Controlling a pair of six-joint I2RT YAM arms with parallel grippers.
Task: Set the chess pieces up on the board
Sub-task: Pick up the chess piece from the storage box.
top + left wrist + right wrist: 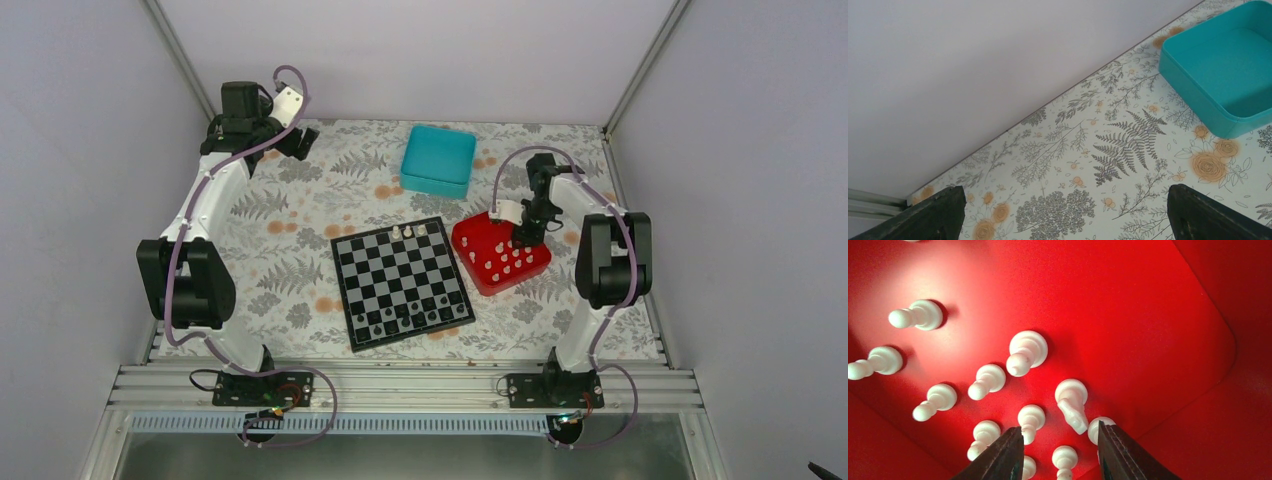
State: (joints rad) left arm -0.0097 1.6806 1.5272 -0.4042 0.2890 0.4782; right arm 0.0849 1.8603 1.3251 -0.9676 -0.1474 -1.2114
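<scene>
Above: smooth red tray (468, 238) holds rounded cream chess pieces (508, 263), beside the checked board (400, 283). My left gripper (1063, 215) gapes over floral cloth (1128, 145) — teal box (1198, 95) near. My right gripper (1060, 440), fingers apart, straddles pieces in the tray.

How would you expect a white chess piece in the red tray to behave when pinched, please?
Probably light and stiff: each chess piece looks like moulded plastic. Narrow tops on round bases suggest easy tipping; smooth curves may slip.
</scene>
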